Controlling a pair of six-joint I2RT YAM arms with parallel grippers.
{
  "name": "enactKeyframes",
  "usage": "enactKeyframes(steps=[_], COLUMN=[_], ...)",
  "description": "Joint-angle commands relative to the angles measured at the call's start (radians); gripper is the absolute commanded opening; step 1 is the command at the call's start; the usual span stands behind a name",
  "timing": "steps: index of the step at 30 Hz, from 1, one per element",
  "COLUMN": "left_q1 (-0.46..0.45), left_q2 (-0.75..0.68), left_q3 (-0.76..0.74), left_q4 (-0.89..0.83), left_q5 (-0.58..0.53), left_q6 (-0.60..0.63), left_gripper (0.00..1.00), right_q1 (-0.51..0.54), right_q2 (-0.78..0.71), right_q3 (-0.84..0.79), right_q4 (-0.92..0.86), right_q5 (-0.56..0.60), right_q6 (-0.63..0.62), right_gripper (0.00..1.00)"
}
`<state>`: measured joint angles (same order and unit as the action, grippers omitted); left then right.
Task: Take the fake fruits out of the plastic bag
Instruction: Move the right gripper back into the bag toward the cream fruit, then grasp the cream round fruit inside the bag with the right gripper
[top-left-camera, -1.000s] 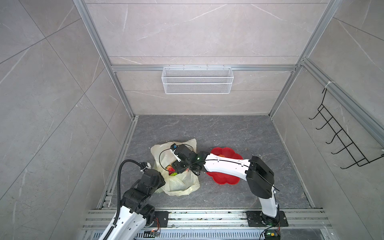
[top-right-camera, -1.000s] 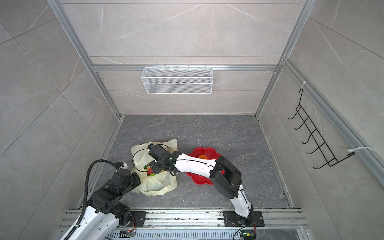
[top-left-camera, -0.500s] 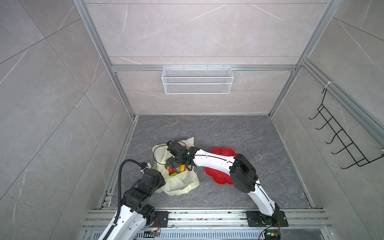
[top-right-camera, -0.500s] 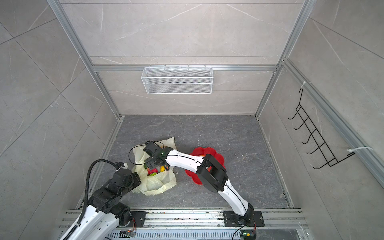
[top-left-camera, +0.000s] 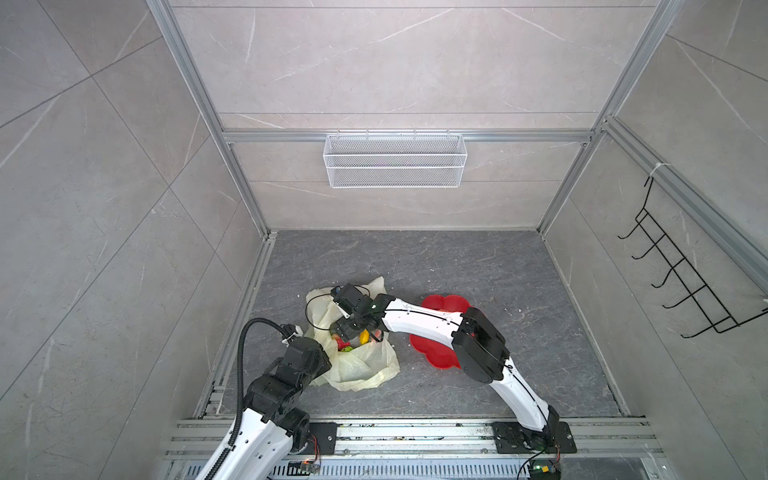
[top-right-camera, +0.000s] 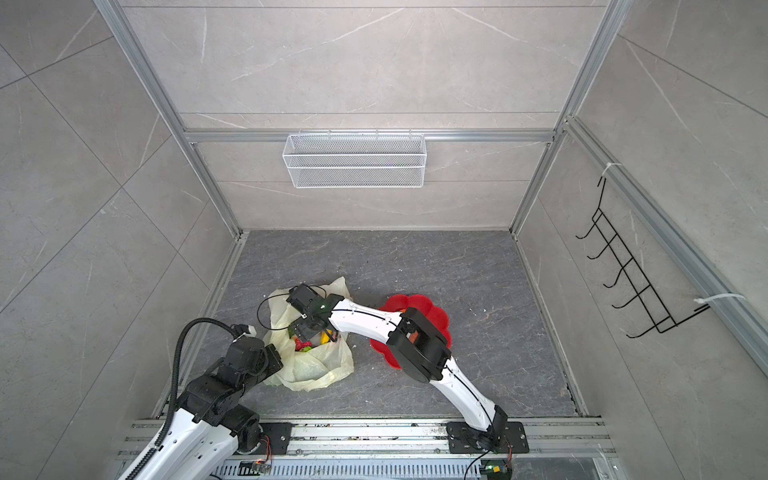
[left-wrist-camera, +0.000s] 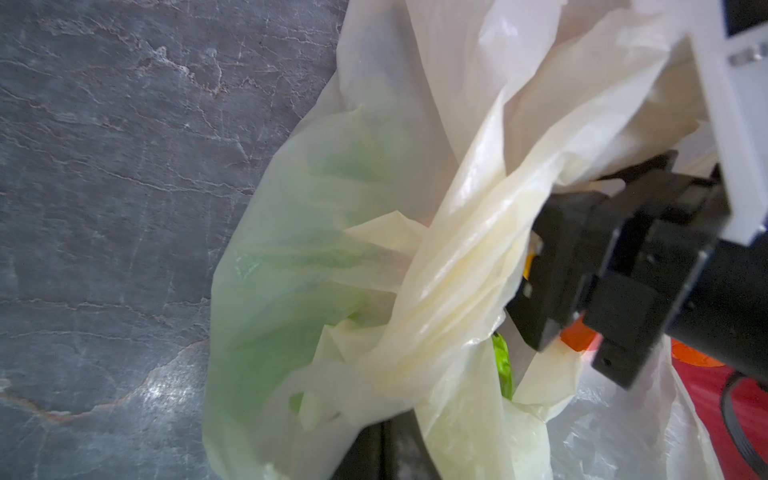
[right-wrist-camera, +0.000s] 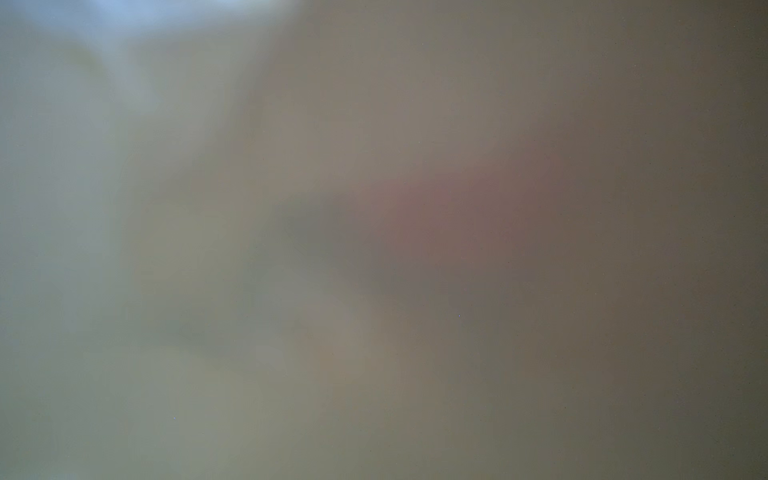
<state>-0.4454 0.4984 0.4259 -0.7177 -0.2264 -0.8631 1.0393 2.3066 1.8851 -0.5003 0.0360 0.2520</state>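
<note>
My left tool (left-wrist-camera: 386, 442) is clenched on the plastic bag (top-left-camera: 365, 368), holding its mouth open. The fake fruits (top-left-camera: 345, 345) lie inside, just beneath my right tool (top-left-camera: 348, 330), the nearer one; whether it grips anything I cannot tell.

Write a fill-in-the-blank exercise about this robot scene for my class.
In both top views, the plastic bag lies ___ of the red plate.
The right claw reaches into the ___.
The wire basket hangs on the back ___.
Missing words: left; bag; wall.
</note>
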Motion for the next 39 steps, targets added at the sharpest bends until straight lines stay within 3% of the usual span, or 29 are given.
enactKeyframes(steps=[1, 5, 13, 23, 28, 35, 39], left_q1=[-0.003, -0.003, -0.003, -0.003, -0.003, -0.003, -0.003], left_q2=[0.02, 0.02, 0.005, 0.002, 0.009, 0.015, 0.025], left_q3=[0.002, 0.001, 0.001, 0.001, 0.001, -0.001, -0.003], left_q4=[0.01, 0.012, 0.003, 0.004, 0.006, 0.012, 0.023], left_q5=[0.0, -0.001, -0.001, -0.004, -0.005, -0.011, -0.008], left_q6=[0.007, 0.009, 0.007, 0.008, 0.007, 0.005, 0.006], left_gripper=[0.0, 0.0, 0.0, 0.0, 0.0, 0.0, 0.0], right_q1=[0.02, 0.025, 0.025, 0.025, 0.028, 0.036, 0.036], right_q2=[-0.099, -0.092, 0.048, 0.098, -0.03, -0.304, -0.37], right_q3=[-0.067, -0.083, 0.089, 0.159, 0.042, -0.262, -0.361], right_q4=[0.05, 0.041, -0.094, -0.153, -0.079, 0.137, 0.197], right_q5=[-0.051, -0.01, 0.133, 0.107, 0.093, 0.067, 0.054], right_q6=[0.041, 0.049, 0.054, 0.058, 0.064, 0.05, 0.062], right_gripper=[0.79, 0.79, 0.84, 0.78, 0.68, 0.68, 0.67])
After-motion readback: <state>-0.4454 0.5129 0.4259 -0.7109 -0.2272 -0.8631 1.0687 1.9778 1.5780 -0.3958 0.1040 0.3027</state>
